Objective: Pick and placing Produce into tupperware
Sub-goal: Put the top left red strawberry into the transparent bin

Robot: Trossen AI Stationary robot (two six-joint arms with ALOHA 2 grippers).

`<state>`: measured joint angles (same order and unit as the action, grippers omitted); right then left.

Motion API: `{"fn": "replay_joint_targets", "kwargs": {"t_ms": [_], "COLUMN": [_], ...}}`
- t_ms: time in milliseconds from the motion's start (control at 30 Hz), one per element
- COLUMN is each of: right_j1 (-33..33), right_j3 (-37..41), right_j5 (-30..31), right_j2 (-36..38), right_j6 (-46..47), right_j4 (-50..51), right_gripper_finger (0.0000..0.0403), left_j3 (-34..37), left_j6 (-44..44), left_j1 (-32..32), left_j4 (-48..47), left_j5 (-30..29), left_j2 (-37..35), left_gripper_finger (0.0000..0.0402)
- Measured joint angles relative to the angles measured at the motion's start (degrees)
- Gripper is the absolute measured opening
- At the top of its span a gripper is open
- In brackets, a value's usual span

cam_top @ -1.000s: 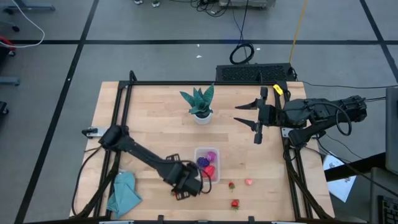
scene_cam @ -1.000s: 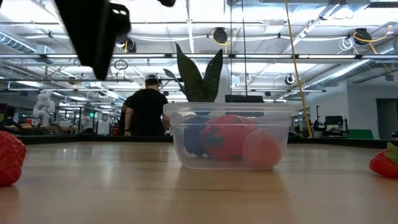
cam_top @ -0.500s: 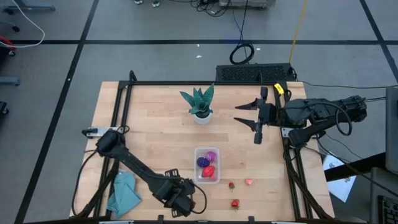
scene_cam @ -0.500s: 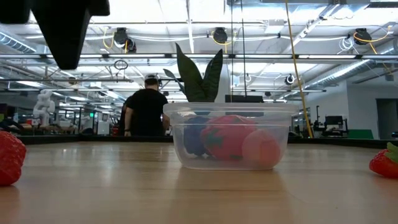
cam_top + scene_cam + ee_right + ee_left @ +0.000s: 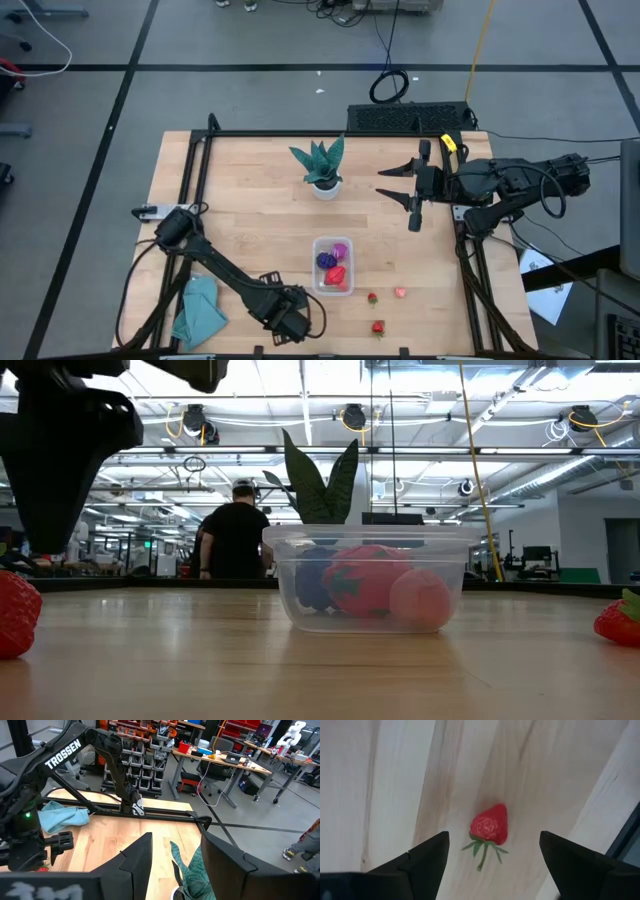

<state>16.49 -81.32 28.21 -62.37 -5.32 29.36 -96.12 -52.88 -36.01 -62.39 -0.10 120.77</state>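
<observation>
The clear tupperware (image 5: 333,265) (image 5: 370,585) stands on the wood table and holds a magenta, a dark purple and a red fruit. Three small fruits lie to its right near the near edge: one red (image 5: 372,297), one pale pink (image 5: 400,292), one red (image 5: 378,327). My left gripper (image 5: 288,321) (image 5: 493,838) hovers open near the near edge, left of the tupperware, above a red strawberry (image 5: 490,823) (image 5: 12,615) that lies on the wood. My right gripper (image 5: 386,183) (image 5: 176,840) waits open above the table's far right.
A green plant in a white pot (image 5: 322,168) stands at the far middle. A teal cloth (image 5: 198,308) lies at the near left corner. Another strawberry (image 5: 620,622) shows at the low view's right. A person (image 5: 235,535) stands in the room behind.
My left gripper has moved from beside the tupperware's near left corner toward the table's near edge and slightly left, ending over the strawberry. The right arm and the fruits have kept still.
</observation>
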Motion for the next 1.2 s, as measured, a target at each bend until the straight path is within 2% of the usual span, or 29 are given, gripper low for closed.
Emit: {"fn": "replay_joint_targets", "kwargs": {"t_ms": [133, 367, 667, 1200], "right_j1": [0.0, 0.0, 0.0, -0.01], "right_j3": [0.0, 0.0, 0.0, 0.0], "right_j5": [-0.01, -0.01, -0.01, -0.03], "right_j2": [0.0, 0.0, 0.0, 0.0], "right_j6": [0.0, -0.02, 0.09, 0.13], "right_j4": [0.0, 0.0, 0.02, 0.04], "right_gripper_finger": [0.016, 0.016, 0.016, 0.016], "left_j3": [0.9, 4.65, 7.66, 7.89], "left_j6": [0.02, 0.61, 0.61, 1.7], "left_j1": [-0.04, 0.0, 0.05, 1.26], "left_j4": [0.16, 5.7, 5.67, 6.39], "left_j5": [0.04, 0.16, 0.11, -0.42], "left_j2": [0.02, 0.0, 0.0, 0.0], "left_gripper_finger": [0.0317, 0.0317, 0.0317, 0.0317]}}
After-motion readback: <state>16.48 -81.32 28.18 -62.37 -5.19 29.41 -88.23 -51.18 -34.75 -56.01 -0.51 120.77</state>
